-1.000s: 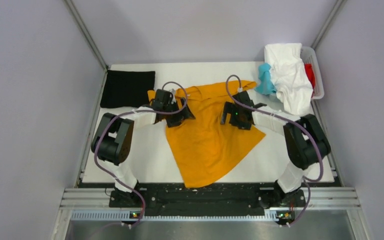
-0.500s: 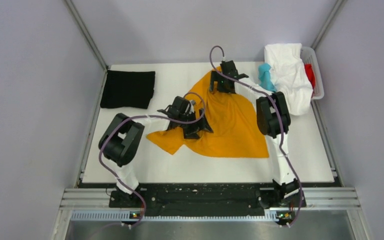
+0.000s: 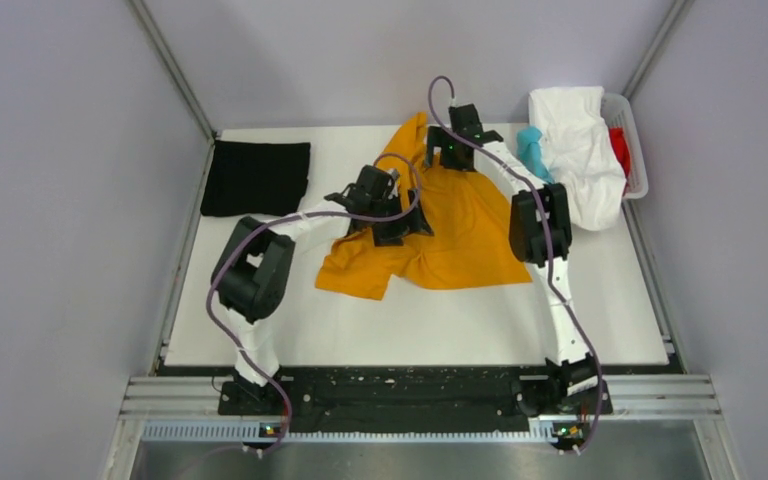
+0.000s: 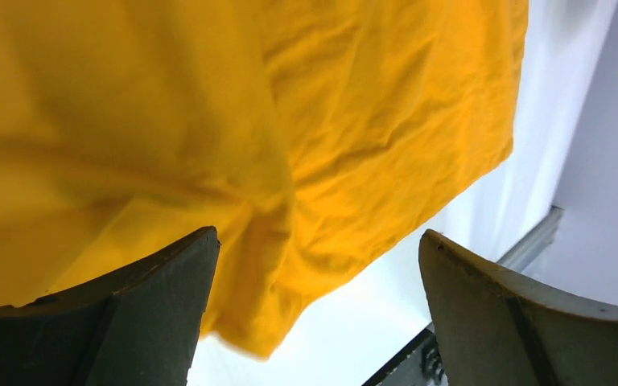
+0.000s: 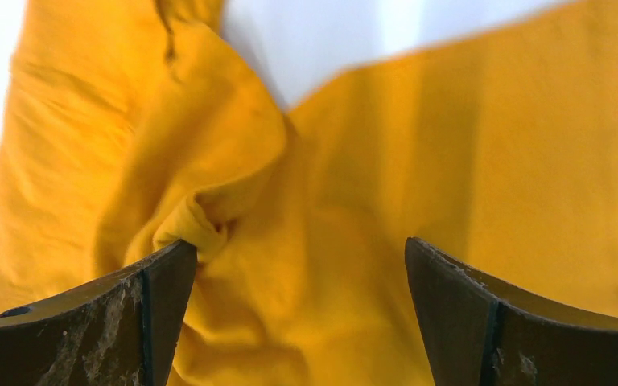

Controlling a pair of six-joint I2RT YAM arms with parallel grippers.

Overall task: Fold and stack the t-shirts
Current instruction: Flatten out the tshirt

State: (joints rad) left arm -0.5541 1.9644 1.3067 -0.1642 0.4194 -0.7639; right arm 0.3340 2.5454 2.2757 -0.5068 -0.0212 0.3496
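A mustard-orange t-shirt lies crumpled and partly bunched at the middle of the white table. My left gripper hovers over its left part, jaws wide open, nothing between them; the shirt hangs loose in front of the fingers. My right gripper is stretched to the shirt's far edge, open too, and a bunched fold of the shirt touches its left finger. A folded black t-shirt rests at the back left.
A white basket stands at the back right corner, with a white shirt draped over it, a teal one beside it and a red one inside. Grey walls close in both sides and the back.
The orange shirt has swung from lying toward the front edge to a bunched heap farther back. My right arm has stretched far back; my left gripper has moved right and back.
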